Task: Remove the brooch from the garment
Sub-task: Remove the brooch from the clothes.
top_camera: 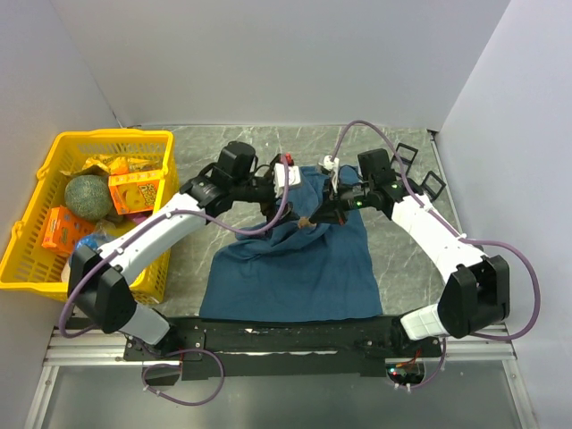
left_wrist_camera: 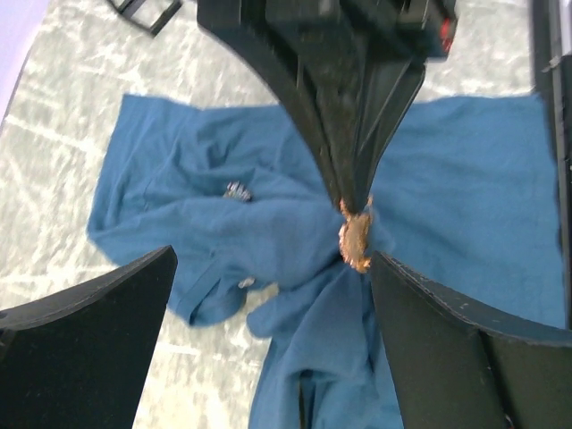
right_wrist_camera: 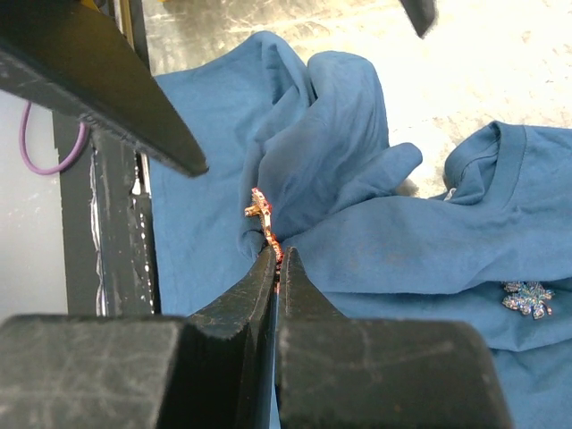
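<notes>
Pinching the copper brooch (right_wrist_camera: 261,214) at frame centre, the right gripper (right_wrist_camera: 275,255) was pressed together on it against the bunched garment (right_wrist_camera: 402,241); the left gripper (left_wrist_camera: 273,259) stood spread wide.

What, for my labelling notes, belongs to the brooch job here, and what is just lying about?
Job: T-shirt; copper brooch; right gripper, shut on it; left gripper, open.
Lying about: yellow basket; green ball and orange boxes in it; silver brooch on the shirt.
</notes>
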Robot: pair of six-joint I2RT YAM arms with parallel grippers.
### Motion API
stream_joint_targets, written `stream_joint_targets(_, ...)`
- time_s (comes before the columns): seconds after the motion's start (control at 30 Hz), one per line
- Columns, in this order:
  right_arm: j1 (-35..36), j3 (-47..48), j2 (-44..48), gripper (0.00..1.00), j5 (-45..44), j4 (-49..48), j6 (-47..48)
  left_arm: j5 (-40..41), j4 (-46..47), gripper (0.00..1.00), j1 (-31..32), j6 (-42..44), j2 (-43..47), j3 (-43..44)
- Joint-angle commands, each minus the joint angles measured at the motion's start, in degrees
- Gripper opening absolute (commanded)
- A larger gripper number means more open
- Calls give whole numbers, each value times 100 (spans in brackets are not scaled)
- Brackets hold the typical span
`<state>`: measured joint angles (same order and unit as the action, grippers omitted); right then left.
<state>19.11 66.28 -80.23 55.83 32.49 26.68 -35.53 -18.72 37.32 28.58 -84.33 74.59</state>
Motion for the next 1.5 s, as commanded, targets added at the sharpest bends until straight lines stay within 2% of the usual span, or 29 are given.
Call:
stream_joint_targets(0.0,-136,-28,130,0,314,-85,-4,-718,-123,96,-5,-221,-180,329)
stream_joint_targets(0.2,-189,43,-54,0,454,-24,-40,-1061,-106,96,-5,95,-355,101)
stream_joint_targets(0.47,-189,60,-283,0,481,-59,-92,-1404,26,96,12,-98,-505,-67)
stream_joint_targets(0.87,-189,-27,-222,0,420,-173,-128,-1335,325,99,188,-449,-768,-155)
stream_joint_targets(1.3,-198,-89,-134,0,393,-190,-92,-991,510,84,372,-608,-953,-216)
stream_joint_targets(1.47,-233,-124,-90,0,393,-208,-75,-974,519,68,381,-652,-1006,-190)
